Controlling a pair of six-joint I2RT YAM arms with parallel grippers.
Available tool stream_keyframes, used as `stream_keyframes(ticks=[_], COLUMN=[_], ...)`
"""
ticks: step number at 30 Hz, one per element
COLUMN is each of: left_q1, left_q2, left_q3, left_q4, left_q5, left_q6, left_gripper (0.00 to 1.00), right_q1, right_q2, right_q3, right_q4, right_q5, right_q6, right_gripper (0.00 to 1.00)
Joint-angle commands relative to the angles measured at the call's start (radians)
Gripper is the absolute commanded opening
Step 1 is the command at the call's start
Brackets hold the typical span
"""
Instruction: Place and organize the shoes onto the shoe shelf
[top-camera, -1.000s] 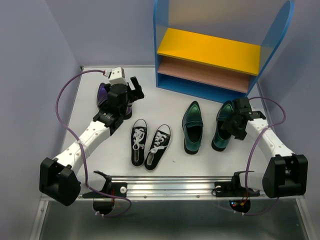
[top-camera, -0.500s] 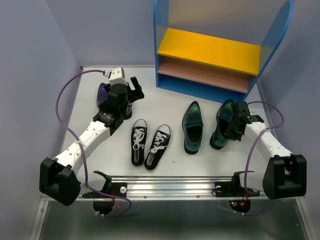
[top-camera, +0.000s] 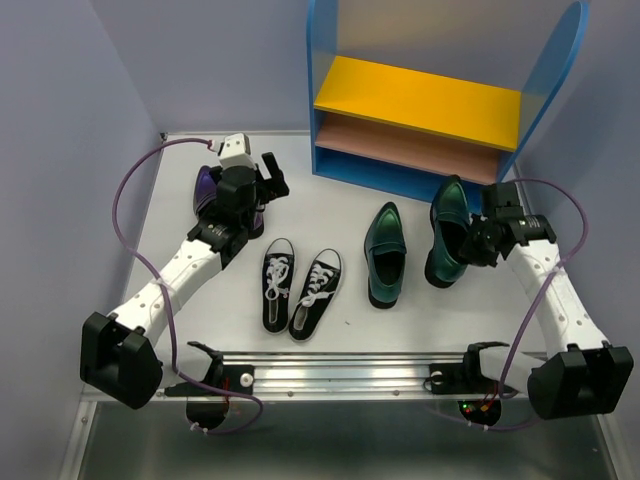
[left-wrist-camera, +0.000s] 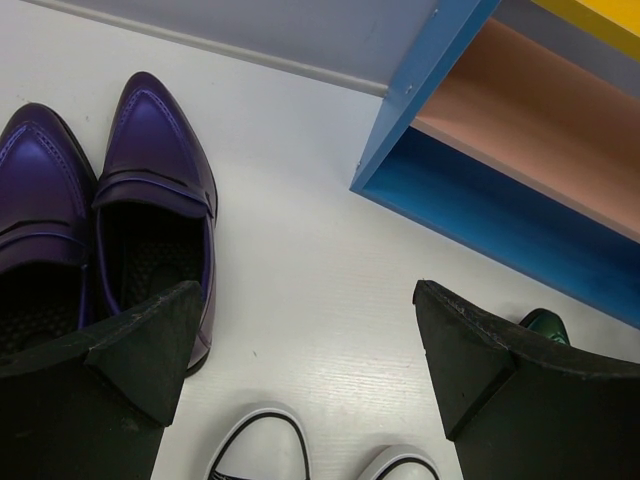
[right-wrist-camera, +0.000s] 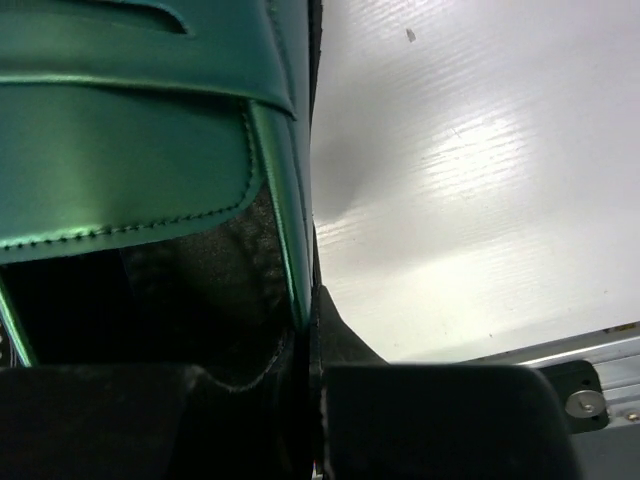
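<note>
White table (top-camera: 320, 205) boxed in by pale lavender walls (top-camera: 60, 110), a metal rail (top-camera: 340, 374) along its near edge, evenly lit

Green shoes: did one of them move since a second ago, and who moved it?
Yes. The right claw, pinching the side of the right green loafer, has moved it away from the arms, closer to the shoe shelf. The other green loafer, the black sneakers and the purple shoes stayed put, and the left claw still hovers open by the purple shoes.
</note>
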Motion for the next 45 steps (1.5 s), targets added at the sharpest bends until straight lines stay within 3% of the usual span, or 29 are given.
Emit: stream_keyframes(ticks=[1,16,26,45], left_q1=[-0.003,-0.004,-0.003,-0.003], left_q2=[0.017,0.038,0.045,0.046], left_q3=[0.058,0.072,0.070,0.067], left_q4=[0.016,0.013,0.014,0.011], left_q5=[-0.011,-0.004,-0.002,-0.008], left_q6=[-0.002,-0.004,-0.004,0.003], left_gripper=[0.99,0.99,0.99,0.99], right_q1=[0.004,0.004,0.004,0.004], right_q2=[-0.068,-0.059,0.053,0.451], right_q3=[0.152,0.461,0.614,1.159], right_q4=[-0.032,-0.189,-0.146,-0.171], right_q5=[-0.080,-0.163,-0.153,0.129], right_q6=[-0.047,-0.085,-0.073,-0.091], right_gripper=[0.01,0.01,0.01,0.01])
